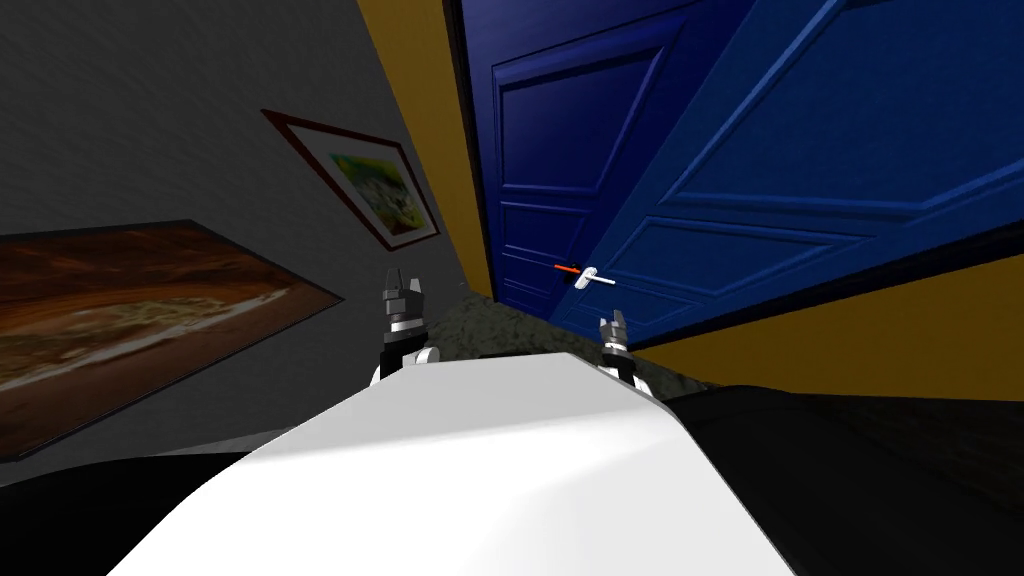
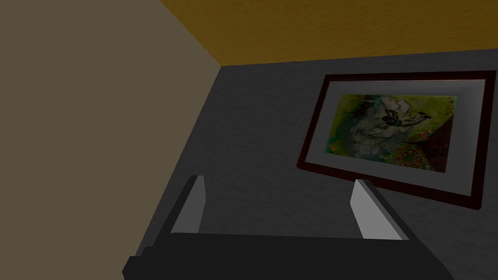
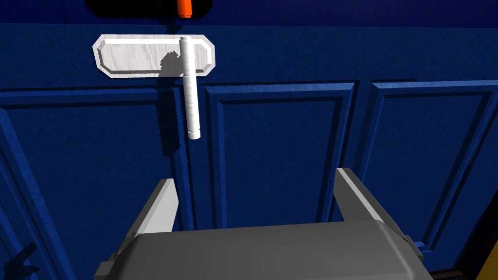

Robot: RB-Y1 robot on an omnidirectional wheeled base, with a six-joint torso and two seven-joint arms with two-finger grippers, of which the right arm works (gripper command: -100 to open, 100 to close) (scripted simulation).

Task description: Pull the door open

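A robot faces a panelled blue door [image 1: 780,170] and appears to be at the reaching stage of pulling it open, since nothing is gripped yet. In the right wrist view, the door's white lever handle [image 3: 190,97] stands out from a pale backplate [image 3: 141,54], with a small orange piece [image 3: 184,7] just beyond the plate. The right gripper [image 3: 260,199] points at the door panel beside the lever, short of it and apart from it. Its two grey fingers [image 3: 163,209] are spread wide, hold nothing and touch nothing. In the head view the handle lies just ahead of this hand. The next move likely calls for carrying the hand across so the lever's bar lies between the fingers, closing on it firmly, then drawing back. The left gripper [image 1: 400,292] is raised off to the left, away from the door, its fingers likewise spread and empty.
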